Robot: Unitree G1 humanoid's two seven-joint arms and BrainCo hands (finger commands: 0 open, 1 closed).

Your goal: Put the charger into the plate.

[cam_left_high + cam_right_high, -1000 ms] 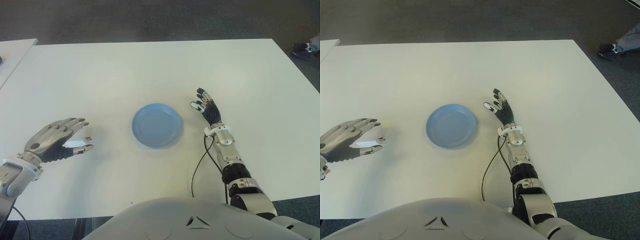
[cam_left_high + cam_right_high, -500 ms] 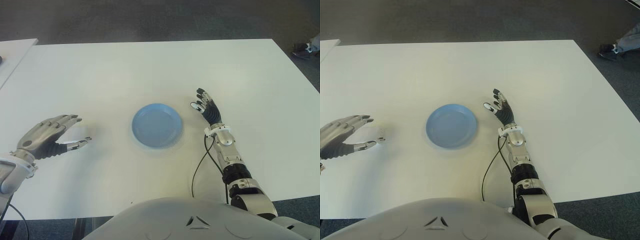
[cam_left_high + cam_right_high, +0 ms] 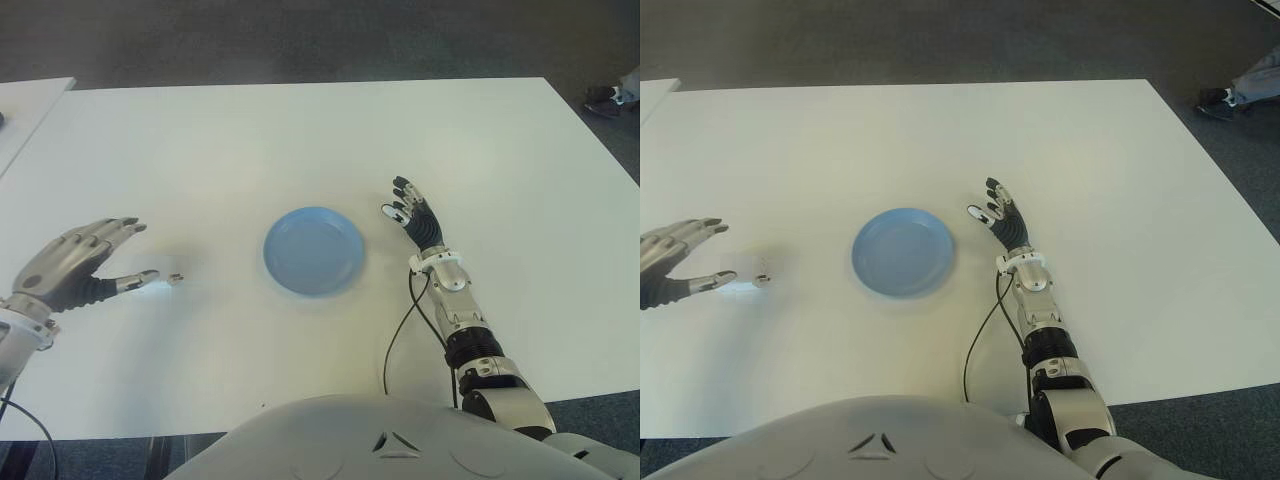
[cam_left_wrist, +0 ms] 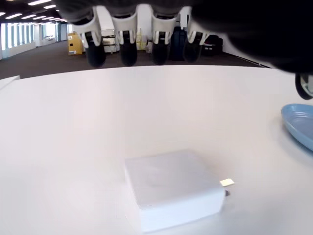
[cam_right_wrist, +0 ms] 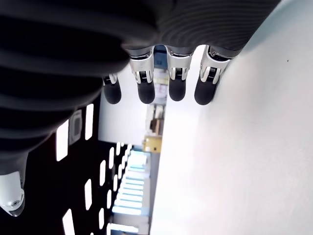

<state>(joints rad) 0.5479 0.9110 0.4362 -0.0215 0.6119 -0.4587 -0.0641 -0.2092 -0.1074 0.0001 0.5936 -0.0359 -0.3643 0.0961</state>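
The charger [image 4: 171, 188] is a small white block lying flat on the white table [image 3: 300, 140], its metal prong [image 3: 177, 277] pointing toward the plate. My left hand [image 3: 138, 252] hovers just left of it, open, with the fingers spread above and the thumb tip beside the block, not gripping it. The round blue plate [image 3: 314, 250] sits at the table's middle, to the right of the charger, with nothing in it. My right hand [image 3: 408, 210] shows just right of the plate, open with straight fingers.
A black cable [image 3: 398, 330] runs from my right wrist down to the table's near edge. A second white table [image 3: 25, 105] stands at the far left. A person's shoe [image 3: 605, 97] shows on the floor at the far right.
My left hand has drawn back to the left, off the charger. The charger now lies uncovered on the table. My right hand has not moved.
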